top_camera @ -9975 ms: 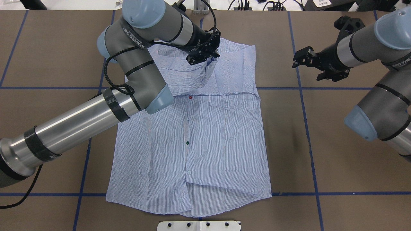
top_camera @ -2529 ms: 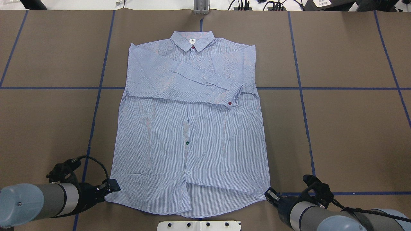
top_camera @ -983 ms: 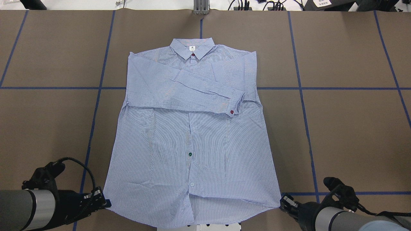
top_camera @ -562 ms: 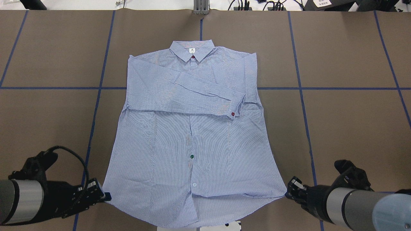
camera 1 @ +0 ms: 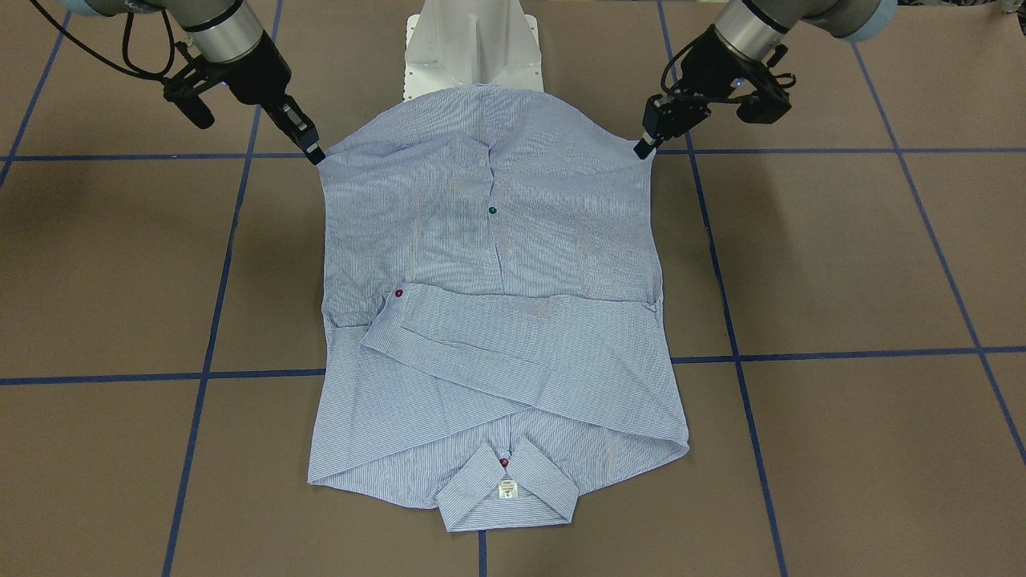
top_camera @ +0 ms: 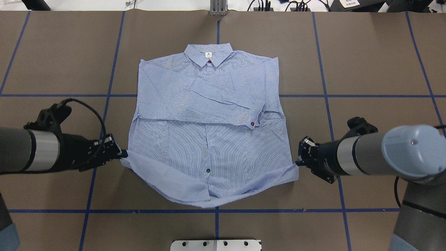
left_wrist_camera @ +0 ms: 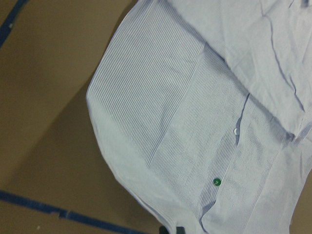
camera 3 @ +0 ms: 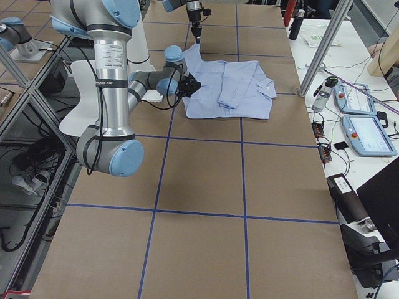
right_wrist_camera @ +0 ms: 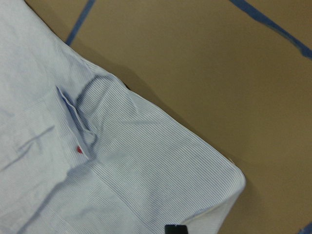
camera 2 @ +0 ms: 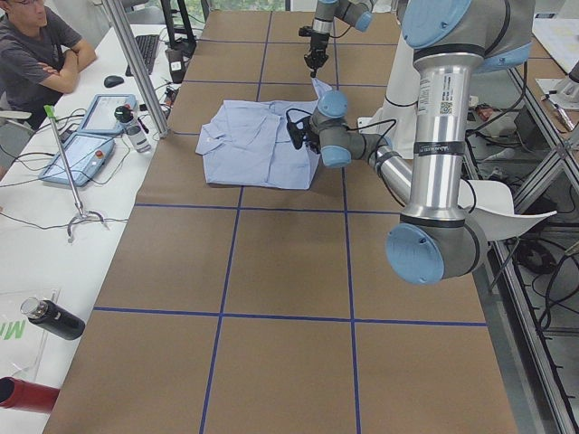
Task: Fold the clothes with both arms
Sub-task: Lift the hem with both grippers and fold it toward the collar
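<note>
The light blue pinstriped shirt lies front up on the brown table, collar at the far side, both sleeves folded across the chest. Its hem hangs lifted off the table in a sagging curve. My left gripper is shut on the hem's left corner, and my right gripper is shut on the right corner. In the front-facing view the left gripper and right gripper hold the two corners taut. The left wrist view shows the placket with a green button.
The white pedestal base sits at the near table edge. Blue tape lines grid the brown cover. A person sits at a side table with tablets and bottles beyond the far edge.
Both grippers have risen and moved away from the robot toward the collar, taking the hem corners with them. The shirt's lower part now hangs above the table.
</note>
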Available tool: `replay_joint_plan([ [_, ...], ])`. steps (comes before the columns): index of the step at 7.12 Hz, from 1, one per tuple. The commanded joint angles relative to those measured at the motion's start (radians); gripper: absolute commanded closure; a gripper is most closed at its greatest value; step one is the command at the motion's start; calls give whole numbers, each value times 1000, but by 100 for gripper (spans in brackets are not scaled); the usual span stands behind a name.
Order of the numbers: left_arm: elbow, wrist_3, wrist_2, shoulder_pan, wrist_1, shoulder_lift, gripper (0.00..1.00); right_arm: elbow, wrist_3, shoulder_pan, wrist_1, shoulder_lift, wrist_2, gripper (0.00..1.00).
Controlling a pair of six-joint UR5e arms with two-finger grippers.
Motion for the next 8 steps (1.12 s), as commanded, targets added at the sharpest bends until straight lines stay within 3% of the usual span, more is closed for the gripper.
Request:
replay_joint_plan([
  [1,142,51,-29,-127,2,-120,100,-133,-67,177,-19,118,112,100],
  [3,168,52,-43,-182,8,-134,100,-146,-126,242,-234,261,114,100],
  [4,177,54,-59,-226,21,-139,100,-154,-127,257,-275,288,100,100],
  [8,460,104,-52,-262,9,-324,100,-416,-181,268,-246,417,-1,100],
])
